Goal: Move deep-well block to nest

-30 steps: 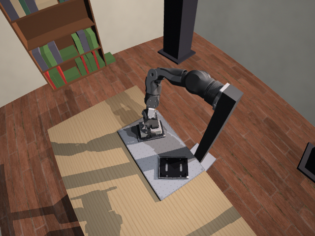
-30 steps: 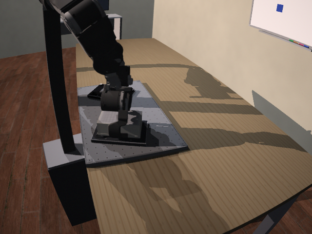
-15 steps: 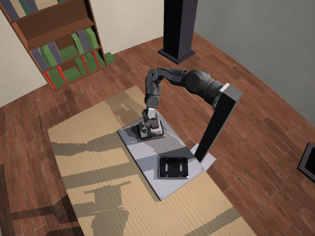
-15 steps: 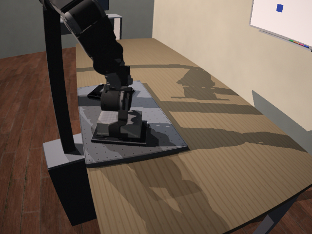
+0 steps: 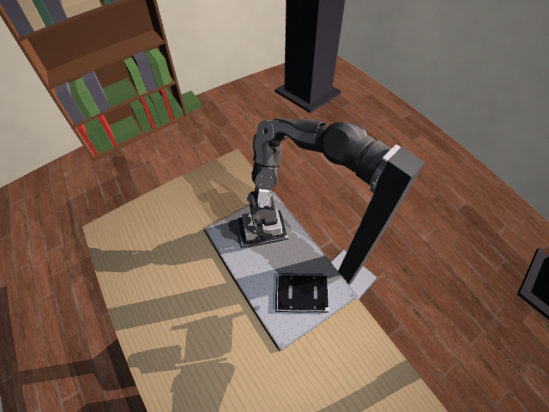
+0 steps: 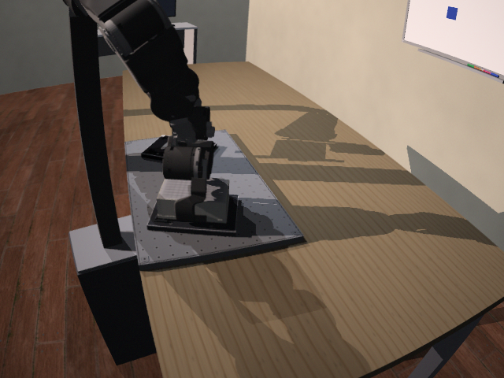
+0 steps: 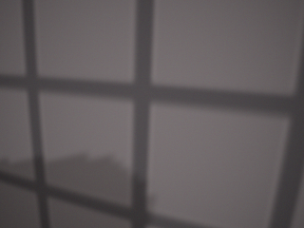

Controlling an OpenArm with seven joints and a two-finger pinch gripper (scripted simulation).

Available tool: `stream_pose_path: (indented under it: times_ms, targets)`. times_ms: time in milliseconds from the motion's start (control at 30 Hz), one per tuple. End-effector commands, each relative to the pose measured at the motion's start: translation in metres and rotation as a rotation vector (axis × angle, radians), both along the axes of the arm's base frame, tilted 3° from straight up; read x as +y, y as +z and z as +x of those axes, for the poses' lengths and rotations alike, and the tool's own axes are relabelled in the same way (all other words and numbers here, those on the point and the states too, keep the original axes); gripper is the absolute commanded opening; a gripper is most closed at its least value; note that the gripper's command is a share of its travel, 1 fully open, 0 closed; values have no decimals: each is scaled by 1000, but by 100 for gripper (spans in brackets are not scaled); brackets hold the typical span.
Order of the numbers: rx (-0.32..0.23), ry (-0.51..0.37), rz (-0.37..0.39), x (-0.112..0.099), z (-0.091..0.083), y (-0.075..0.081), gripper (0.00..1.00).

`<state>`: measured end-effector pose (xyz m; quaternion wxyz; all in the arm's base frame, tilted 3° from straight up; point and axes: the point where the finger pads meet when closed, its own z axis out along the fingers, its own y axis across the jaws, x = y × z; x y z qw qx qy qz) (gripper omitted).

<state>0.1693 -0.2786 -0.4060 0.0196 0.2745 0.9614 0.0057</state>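
I'm looking at a long wooden table [image 5: 168,275] striped with shadow on a reddish plank floor [image 5: 443,266], a bookshelf [image 5: 165,57] against the cream wall [image 6: 346,73], a whiteboard [image 6: 468,36] on the adjoining wall.
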Motion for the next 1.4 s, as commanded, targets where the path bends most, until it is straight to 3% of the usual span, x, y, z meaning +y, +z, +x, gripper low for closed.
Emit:
stream_pose_path:
  times_ms: [0,1000,1367]
  targets:
    - [-6,-1,1,0,1,-1,0]
    - [-6,0,3,1,1,-4,0]
    - [-2,-1,-1,0,0,-3,37]
